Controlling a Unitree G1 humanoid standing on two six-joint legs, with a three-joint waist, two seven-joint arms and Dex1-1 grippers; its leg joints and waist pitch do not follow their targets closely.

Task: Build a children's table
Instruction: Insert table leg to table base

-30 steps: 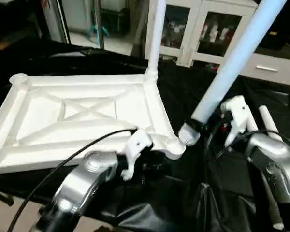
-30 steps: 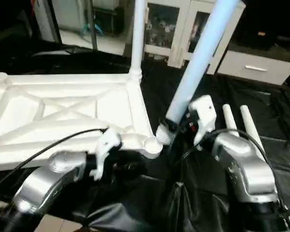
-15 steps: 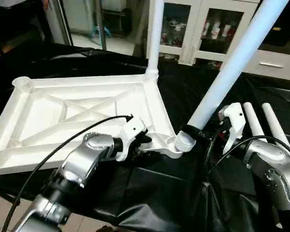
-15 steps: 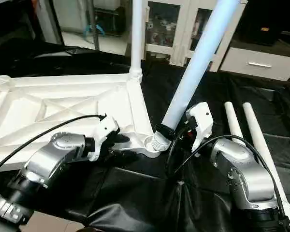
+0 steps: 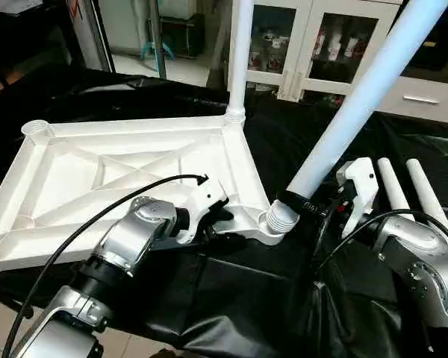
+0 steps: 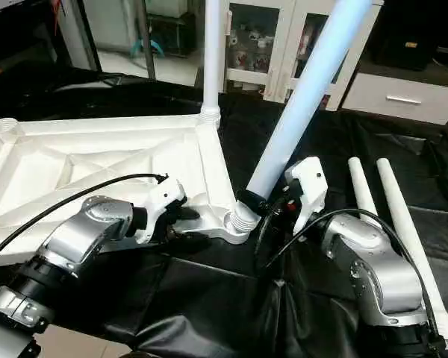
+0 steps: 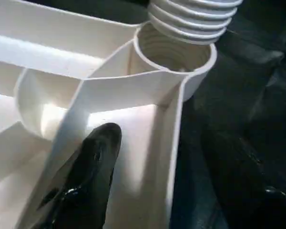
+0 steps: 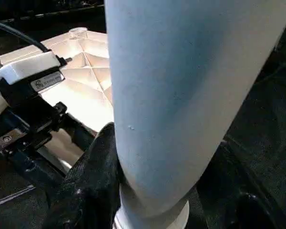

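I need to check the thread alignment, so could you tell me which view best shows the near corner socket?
The left wrist view: the corner socket opens toward the camera, the leg's threaded end at its rim. The eye views show it small; in the right wrist view the leg hides it.

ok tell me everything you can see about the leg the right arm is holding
The held leg is a long, smooth, round white plastic tube with a ribbed threaded end. It leans steeply, its upper part running up out of the picture. The right end effector grips it just above the thread. The threaded tip sits at the mouth of the near corner socket of the upturned tabletop, tilted, not yet screwed in.
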